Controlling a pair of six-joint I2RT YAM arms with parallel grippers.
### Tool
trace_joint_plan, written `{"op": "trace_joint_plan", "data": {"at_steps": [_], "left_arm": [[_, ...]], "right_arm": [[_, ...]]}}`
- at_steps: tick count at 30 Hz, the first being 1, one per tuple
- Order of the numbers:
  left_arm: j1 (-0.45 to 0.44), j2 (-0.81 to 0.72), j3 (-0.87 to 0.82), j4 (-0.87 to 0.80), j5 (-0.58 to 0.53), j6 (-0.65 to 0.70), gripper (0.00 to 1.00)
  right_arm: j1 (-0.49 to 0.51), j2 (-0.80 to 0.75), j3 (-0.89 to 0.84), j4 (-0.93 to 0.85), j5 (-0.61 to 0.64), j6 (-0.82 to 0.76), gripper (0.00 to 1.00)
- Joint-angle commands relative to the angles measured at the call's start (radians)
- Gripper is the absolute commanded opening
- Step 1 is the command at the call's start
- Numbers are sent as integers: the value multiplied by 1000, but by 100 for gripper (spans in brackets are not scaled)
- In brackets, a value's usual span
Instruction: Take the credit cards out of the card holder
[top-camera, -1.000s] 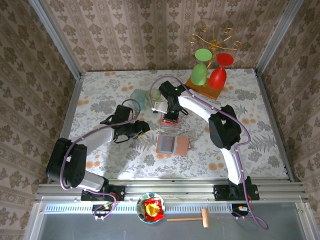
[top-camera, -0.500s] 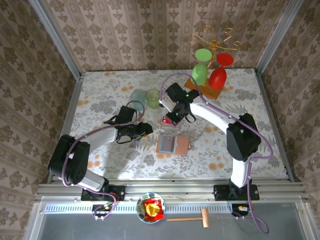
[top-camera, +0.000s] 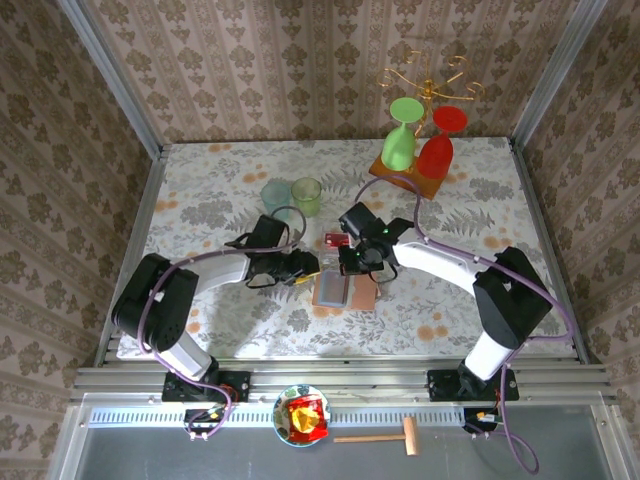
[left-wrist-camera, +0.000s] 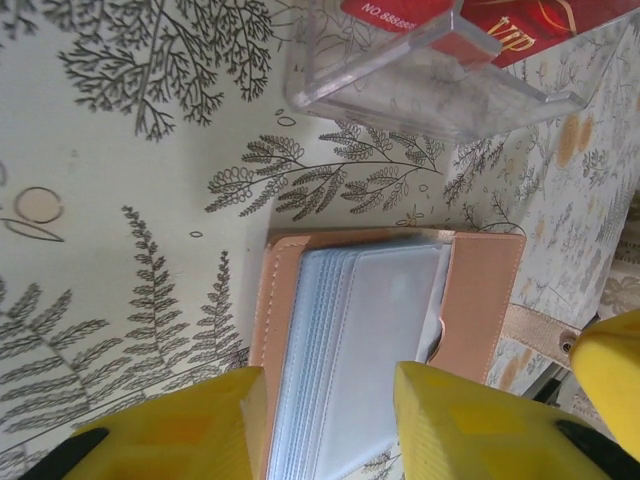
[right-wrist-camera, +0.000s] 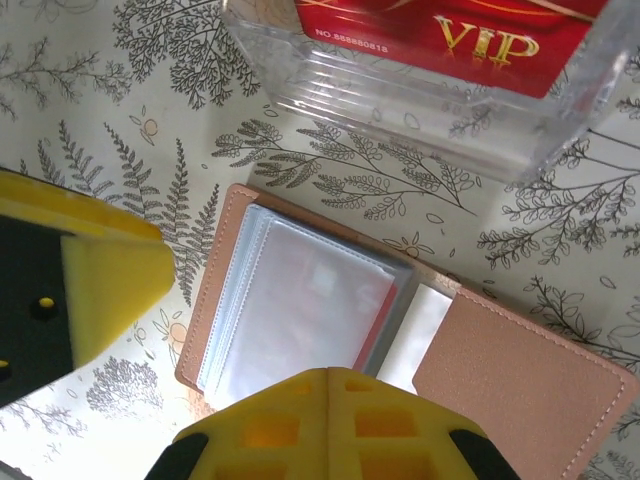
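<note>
Right wrist view puts the card holder (right-wrist-camera: 300, 320) open on the table beside a clear tray (right-wrist-camera: 400, 100) already holding red VIP credit cards (right-wrist-camera: 470, 30), seemingly 1 red card left in its sleeves, the right gripper (right-wrist-camera: 330, 400) clenched empty and the left gripper (left-wrist-camera: 330, 400) half-spread, grasping nothing.

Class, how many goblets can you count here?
2: a green goblet and, to its right, a red goblet, both over the wooden board at the back.

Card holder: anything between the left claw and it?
Nothing visible. The open card holder lies right ahead of the left claw, sleeves up. The clear box sits beyond it, not between.
</note>
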Motion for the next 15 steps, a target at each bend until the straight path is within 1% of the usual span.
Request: {"op": "trace_joint_plan", "data": {"at_steps": [1, 5, 9, 15], "left_arm": [[-23, 9, -35, 49, 22, -32, 39], [-54, 16, -55, 62, 32, -50, 39], [-81, 6, -75, 66, 17, -70, 39], [-92, -4, -106, 101, 11, -109, 39]], "right_arm": [[-2, -68, -38, 54, -4, 116, 0], [-2, -85, -43, 40, 0, 123, 0], [-1, -91, -55, 49, -15, 143, 0], [-1, -107, -90, 83, -46, 185, 1]]}}
